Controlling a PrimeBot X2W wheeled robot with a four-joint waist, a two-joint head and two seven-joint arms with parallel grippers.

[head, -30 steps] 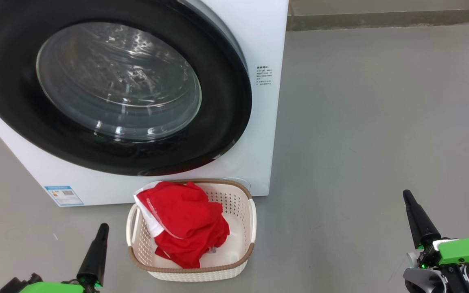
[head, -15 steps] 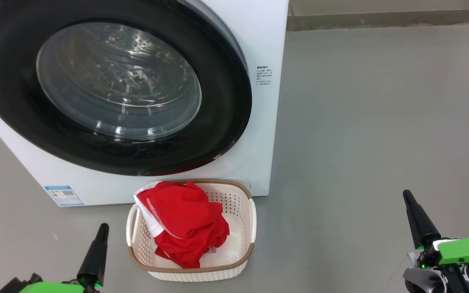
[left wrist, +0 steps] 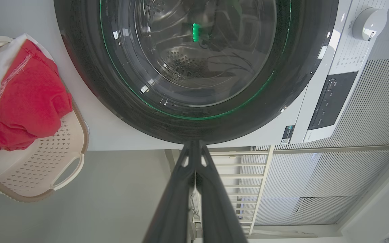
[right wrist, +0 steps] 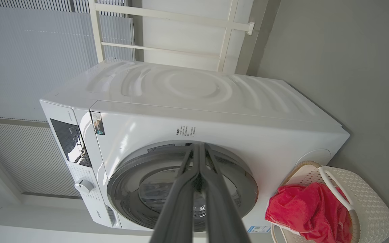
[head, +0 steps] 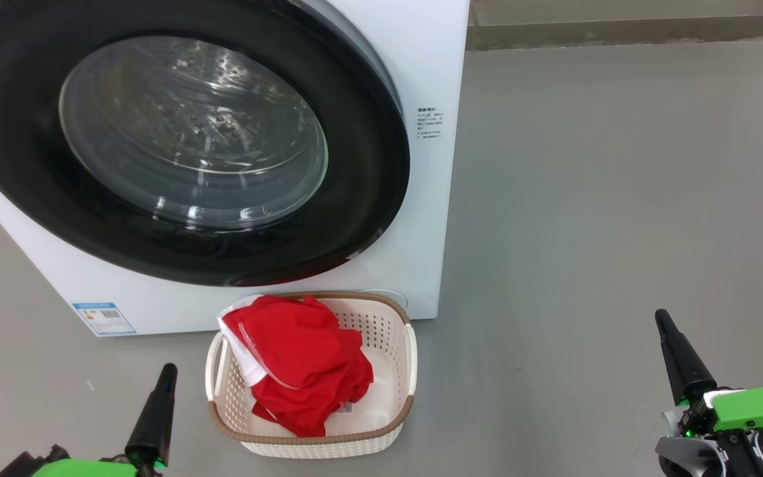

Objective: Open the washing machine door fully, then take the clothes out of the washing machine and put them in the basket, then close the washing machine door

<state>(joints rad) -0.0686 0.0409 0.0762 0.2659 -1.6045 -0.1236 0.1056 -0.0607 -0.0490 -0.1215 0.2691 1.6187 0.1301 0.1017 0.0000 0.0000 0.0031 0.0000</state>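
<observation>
Open room: bare grey floor (head: 587, 199) ran from 12 to 5 o'clock in the head view, right of the washing machine (head: 434, 218), up to a skirting strip (head: 620, 30) at 1 o'clock.
Edges: the machine's right front corner stood at 5 o'clock. The basket (head: 315, 438) sat close before its lower front at 6 o'clock; whether the back rim touched the panel could not be told.
Left claw: the left gripper (head: 168, 368) was at 7 o'clock, fingers pressed together, holding nothing, just beside the basket but apart from it.
Right claw: the right gripper (head: 661, 315) was at 4 o'clock, fingers closed to a point, empty, well apart from basket and machine.
Door: the washing machine door (head: 368, 165) was at 10 o'clock, its glossy black rim flat against the white front, the steel drum visible through the domed glass.
Load: the clothes (head: 302, 364) were a red heap with white trim in the basket's left half, draped over its back-left rim.
Basket look: cream, perforated walls, brown rim, white side handles.
Sticker: a blue label (head: 103, 318) sat low on the front at 8 o'clock.
</observation>
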